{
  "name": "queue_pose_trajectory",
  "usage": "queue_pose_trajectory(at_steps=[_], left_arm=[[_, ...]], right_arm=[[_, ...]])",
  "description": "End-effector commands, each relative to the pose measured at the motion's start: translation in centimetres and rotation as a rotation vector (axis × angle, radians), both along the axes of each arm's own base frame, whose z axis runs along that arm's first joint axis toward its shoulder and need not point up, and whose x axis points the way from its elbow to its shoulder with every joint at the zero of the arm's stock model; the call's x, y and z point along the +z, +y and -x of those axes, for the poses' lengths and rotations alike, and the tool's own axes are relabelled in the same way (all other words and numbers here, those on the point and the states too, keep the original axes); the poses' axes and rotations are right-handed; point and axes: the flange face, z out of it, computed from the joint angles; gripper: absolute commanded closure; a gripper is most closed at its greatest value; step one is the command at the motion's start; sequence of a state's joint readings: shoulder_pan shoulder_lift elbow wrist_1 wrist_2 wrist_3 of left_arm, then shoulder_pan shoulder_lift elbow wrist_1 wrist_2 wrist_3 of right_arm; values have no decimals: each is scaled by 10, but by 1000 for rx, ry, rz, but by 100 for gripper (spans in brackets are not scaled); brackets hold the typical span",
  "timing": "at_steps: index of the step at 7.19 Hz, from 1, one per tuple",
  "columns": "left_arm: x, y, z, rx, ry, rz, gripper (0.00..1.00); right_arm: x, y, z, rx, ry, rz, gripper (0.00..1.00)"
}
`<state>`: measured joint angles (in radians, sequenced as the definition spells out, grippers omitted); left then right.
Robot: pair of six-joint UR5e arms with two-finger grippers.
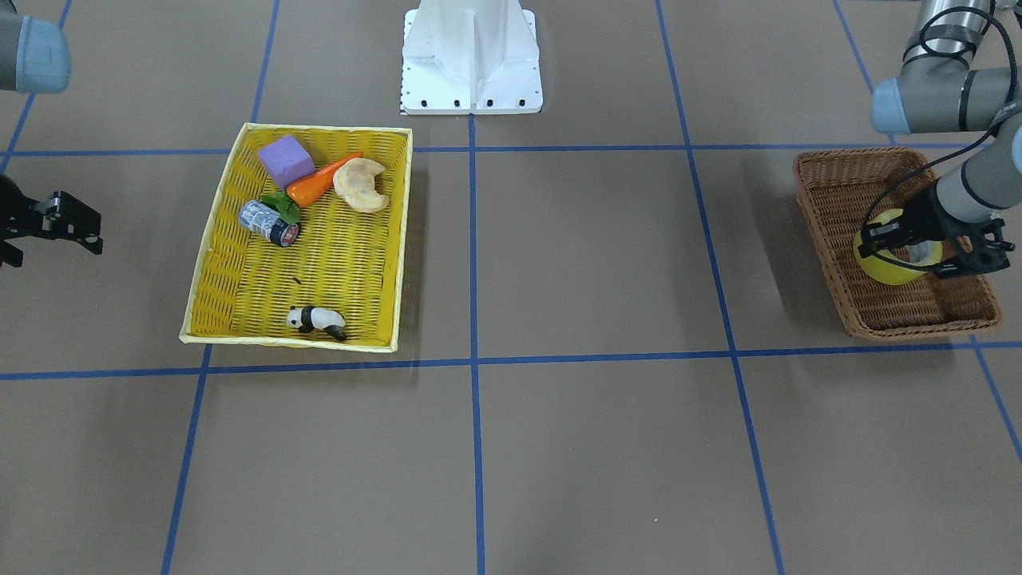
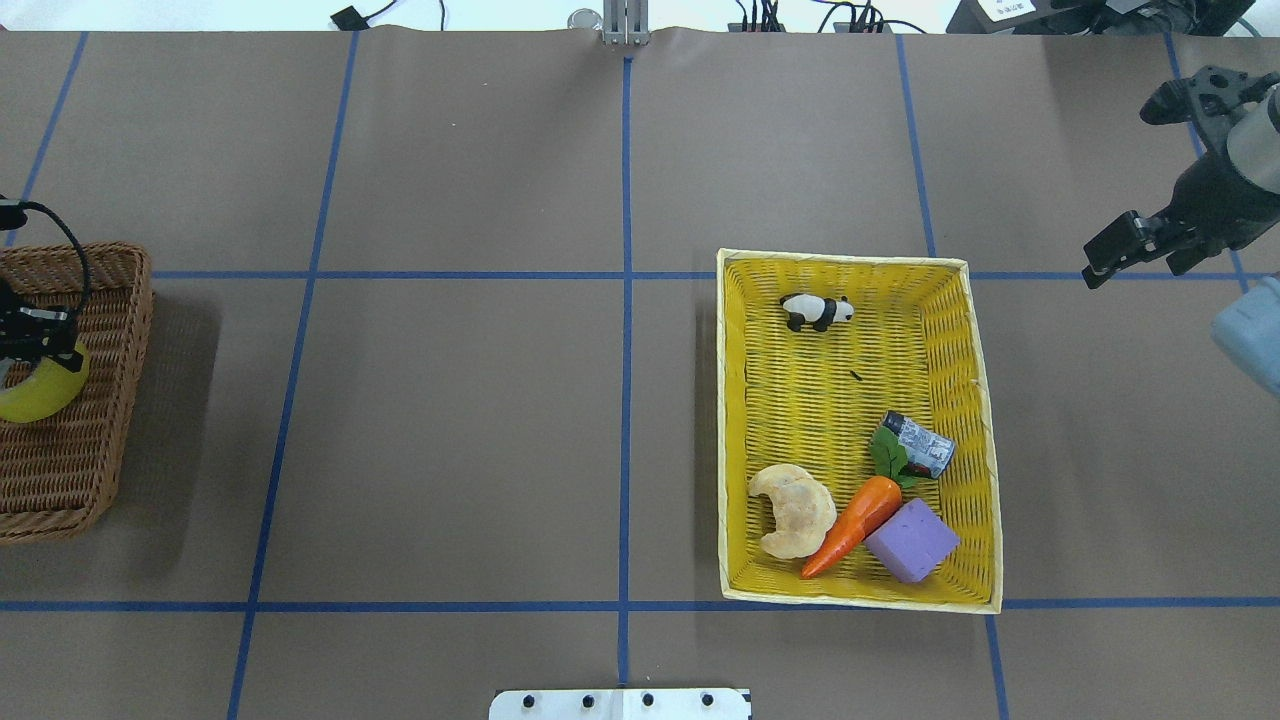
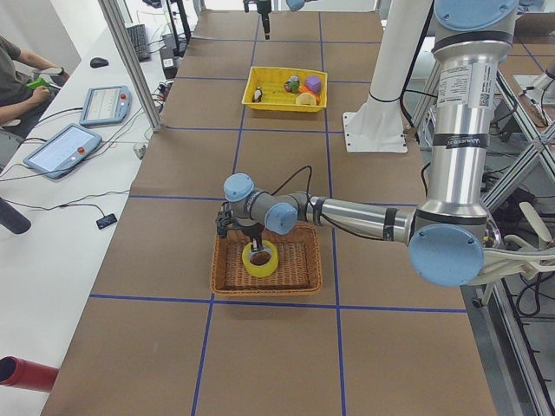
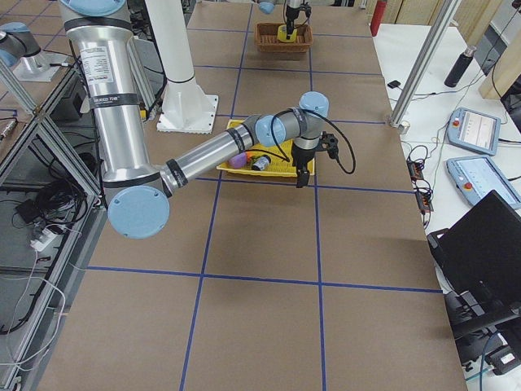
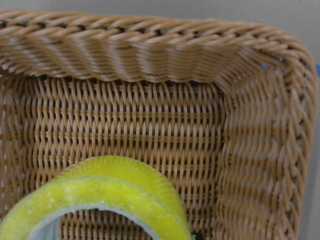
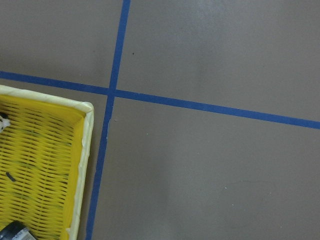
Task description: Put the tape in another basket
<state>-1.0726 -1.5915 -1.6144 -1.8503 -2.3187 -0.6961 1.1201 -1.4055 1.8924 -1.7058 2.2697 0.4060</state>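
The tape point(image 1: 885, 270), a wide yellow roll with a pale core, sits tilted inside the brown wicker basket point(image 1: 830, 180) at my left end of the table. My left gripper point(image 1: 918, 249) reaches down into the basket and is shut on the roll's wall, one finger in the core. The left wrist view shows the tape point(image 5: 115, 192) close up against the basket's woven wall point(image 5: 150, 45). In the overhead view the tape point(image 2: 40, 395) lies under the left gripper point(image 2: 50, 345) in the basket point(image 2: 110, 300). My right gripper point(image 2: 1140, 268) is open and empty, beyond the yellow basket.
A larger yellow basket point(image 2: 735, 420) holds a toy panda point(image 2: 817, 312), a small grey-and-black can point(image 2: 925, 445), a carrot point(image 2: 850, 525), a croissant point(image 2: 795, 510) and a purple block point(image 2: 912, 540). The robot's white base point(image 1: 471, 56) stands at mid-table.
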Motion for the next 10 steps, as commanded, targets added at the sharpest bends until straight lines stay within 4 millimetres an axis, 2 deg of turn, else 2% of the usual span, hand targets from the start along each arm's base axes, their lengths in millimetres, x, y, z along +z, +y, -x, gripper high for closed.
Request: queue_pose_trajectory(at_steps=[1, 3, 4, 6, 7, 8, 9, 10], left_arm=[[7, 3, -11, 20, 0, 2, 100], [9, 3, -11, 30, -6, -10, 64], [11, 4, -10, 55, -5, -30, 54], [-15, 3, -3, 53, 21, -89, 2], [-32, 14, 9, 42, 35, -119, 2], [-77, 28, 40, -4, 68, -195, 2], [-94, 43, 81, -66, 75, -225, 2], [-93, 50, 116, -46, 64, -312, 2]], right_arm=[[5, -4, 2, -2, 4, 9, 0], [5, -5, 2, -2, 4, 9, 0], [6, -5, 3, -2, 6, 11, 0], [5, -6, 4, -2, 6, 10, 0], [4, -6, 3, -2, 4, 9, 0], [-2, -4, -1, 5, -2, -3, 0], [-1, -6, -23, 39, -5, -2, 0], [6, 3, -62, 98, -3, 4, 0]])
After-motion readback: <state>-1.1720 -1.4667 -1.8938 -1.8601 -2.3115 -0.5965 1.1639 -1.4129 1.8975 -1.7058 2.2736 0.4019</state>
